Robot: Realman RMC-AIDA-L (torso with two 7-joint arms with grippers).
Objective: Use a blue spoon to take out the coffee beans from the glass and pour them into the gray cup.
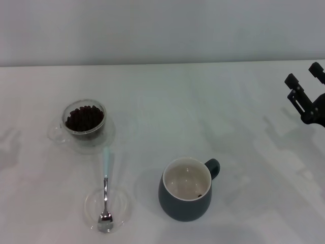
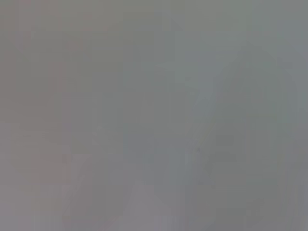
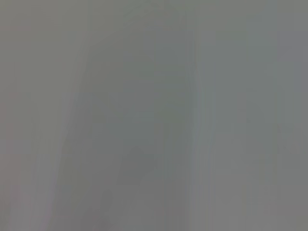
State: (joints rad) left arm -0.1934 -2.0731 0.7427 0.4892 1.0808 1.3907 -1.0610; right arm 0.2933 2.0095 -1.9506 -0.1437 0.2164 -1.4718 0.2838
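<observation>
In the head view the glass (image 1: 84, 123) stands at the left of the white table, filled with dark coffee beans (image 1: 84, 118). In front of it lies the blue spoon (image 1: 105, 190), its metal bowl resting in a flat clear dish (image 1: 120, 206) and its pale handle pointing toward the glass. The gray cup (image 1: 186, 189) stands at the front centre, handle to the right, with one dark bean inside it. My right gripper (image 1: 304, 81) hangs open at the far right edge, well away from everything. The left gripper is out of view. Both wrist views show only plain grey.
The white table (image 1: 203, 112) runs back to a pale wall. Between the cup and the right gripper lies bare tabletop, with arm shadows on it.
</observation>
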